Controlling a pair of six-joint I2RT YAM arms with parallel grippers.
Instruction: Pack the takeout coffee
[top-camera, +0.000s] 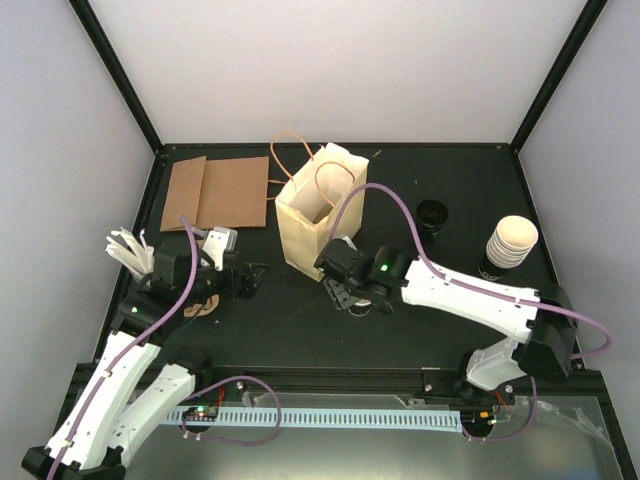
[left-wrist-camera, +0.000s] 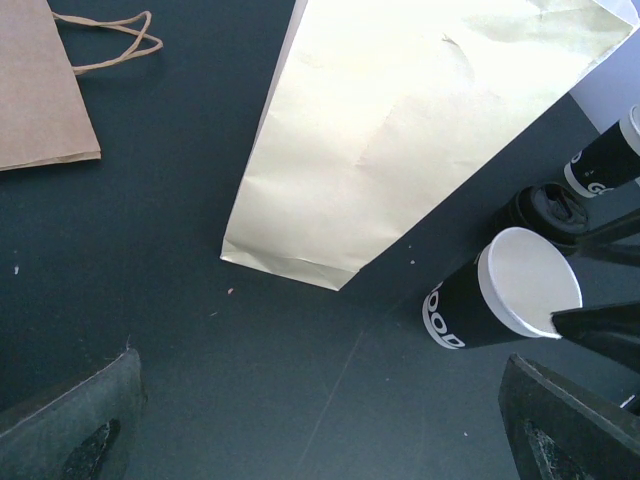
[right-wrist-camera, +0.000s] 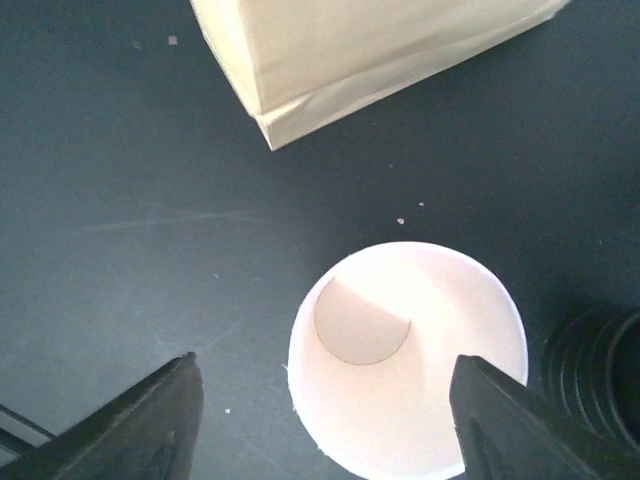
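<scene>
The takeout coffee cup (right-wrist-camera: 408, 355) stands upright on the black table, open, white inside. In the left wrist view (left-wrist-camera: 505, 300) its outer wall is black with white lettering. My right gripper (right-wrist-camera: 325, 365) is open and hangs over it, the left finger outside the rim, the right finger over the opening. In the top view the right gripper (top-camera: 352, 295) hides the cup. The cream paper bag (top-camera: 318, 215) stands open just beyond it. My left gripper (left-wrist-camera: 320, 400) is open and empty over bare table, left of the bag (left-wrist-camera: 400, 130) and the cup; it also shows in the top view (top-camera: 250, 278).
A flat brown paper bag (top-camera: 215, 190) lies at the back left. A stack of cups (top-camera: 510, 245) stands at the right, with black lids (top-camera: 432, 213) behind the right arm. White fanned paper pieces (top-camera: 130, 250) sit at the left edge. A black ribbed object (right-wrist-camera: 600, 370) is right of the cup.
</scene>
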